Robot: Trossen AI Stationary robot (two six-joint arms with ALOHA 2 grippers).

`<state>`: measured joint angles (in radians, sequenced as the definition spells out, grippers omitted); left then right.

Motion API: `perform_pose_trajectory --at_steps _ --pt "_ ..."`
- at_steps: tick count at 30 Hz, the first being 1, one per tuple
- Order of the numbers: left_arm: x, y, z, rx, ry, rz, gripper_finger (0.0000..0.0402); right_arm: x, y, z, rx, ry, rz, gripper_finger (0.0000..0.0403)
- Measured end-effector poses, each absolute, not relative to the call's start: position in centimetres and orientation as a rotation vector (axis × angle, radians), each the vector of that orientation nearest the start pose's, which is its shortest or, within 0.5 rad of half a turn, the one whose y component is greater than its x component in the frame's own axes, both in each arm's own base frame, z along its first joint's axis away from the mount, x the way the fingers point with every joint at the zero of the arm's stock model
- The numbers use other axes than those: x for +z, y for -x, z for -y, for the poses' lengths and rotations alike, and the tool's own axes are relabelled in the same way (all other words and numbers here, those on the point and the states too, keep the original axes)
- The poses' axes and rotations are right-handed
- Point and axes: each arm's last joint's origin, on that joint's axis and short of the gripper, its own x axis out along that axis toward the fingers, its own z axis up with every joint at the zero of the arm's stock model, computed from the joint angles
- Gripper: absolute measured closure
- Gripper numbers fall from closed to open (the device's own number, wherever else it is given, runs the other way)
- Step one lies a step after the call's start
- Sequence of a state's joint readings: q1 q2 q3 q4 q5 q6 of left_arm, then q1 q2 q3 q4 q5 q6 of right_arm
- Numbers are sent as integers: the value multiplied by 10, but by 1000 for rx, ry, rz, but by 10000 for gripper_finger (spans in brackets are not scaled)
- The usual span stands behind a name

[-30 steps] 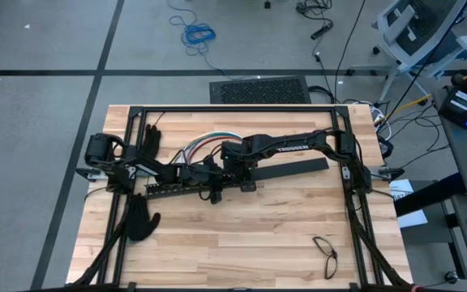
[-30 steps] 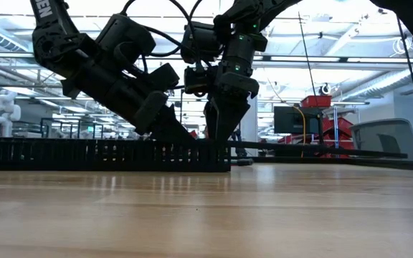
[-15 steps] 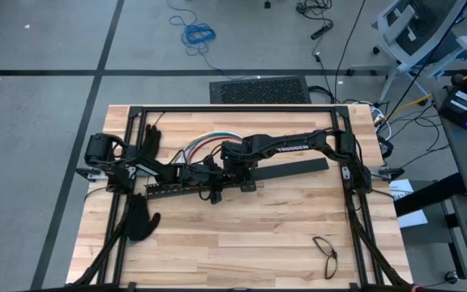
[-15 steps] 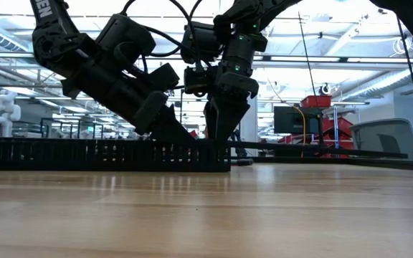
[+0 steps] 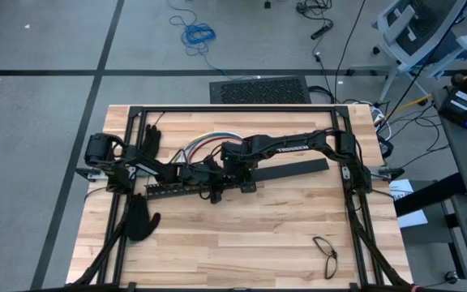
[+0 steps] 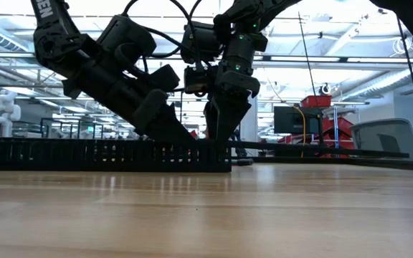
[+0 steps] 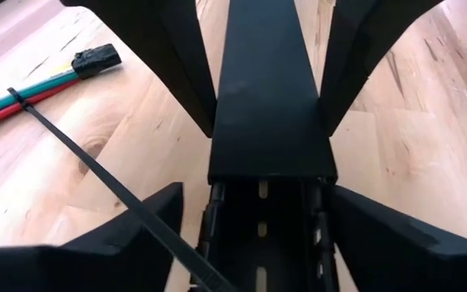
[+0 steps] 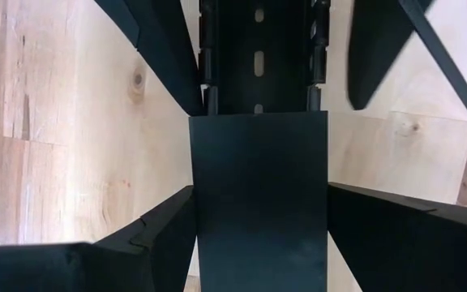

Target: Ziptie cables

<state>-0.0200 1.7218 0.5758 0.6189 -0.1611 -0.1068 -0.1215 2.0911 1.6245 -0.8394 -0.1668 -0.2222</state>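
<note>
Desk [image 5: 242,243]: pale wooden top inside a black frame, seen from above.
Slotted bar [image 5: 177,191]: long open black channel lying left to right at mid desk, meeting a flat black cover [image 5: 294,171] on its right end.
Left gripper [image 5: 209,188]: low over the bar where channel and cover meet; fingers [image 7: 148,223] apart, one each side of the bar.
Right gripper [image 5: 232,172]: facing it from the right; fingers [image 8: 164,231] apart, straddling the cover.
Gloves [image 5: 139,219]: two black ones at the desk's left side.
Cables [image 5: 203,143]: coloured bundle curving on the desk just beyond the grippers.
Ziptie [image 7: 96,174]: thin dark strip looped around the cables, its tail running towards the left gripper.
</note>
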Motion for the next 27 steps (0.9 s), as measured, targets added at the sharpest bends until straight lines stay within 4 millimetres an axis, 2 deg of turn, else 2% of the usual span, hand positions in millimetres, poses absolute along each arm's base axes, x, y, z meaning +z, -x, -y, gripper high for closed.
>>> perform_pose_trajectory --at_steps 6,11,19,27 --pt "116 -298 1 166 46 -534 42 183 -421 47 177 6 -1271 158" --pt "112 -295 1 188 33 -590 6 183 -420 47 174 7 -1275 158" --pt "114 -292 0 199 25 -613 6 183 -420 47 177 9 -1279 158" --pt "130 -282 -1 216 7 -655 6 183 -420 47 179 12 -1277 158"
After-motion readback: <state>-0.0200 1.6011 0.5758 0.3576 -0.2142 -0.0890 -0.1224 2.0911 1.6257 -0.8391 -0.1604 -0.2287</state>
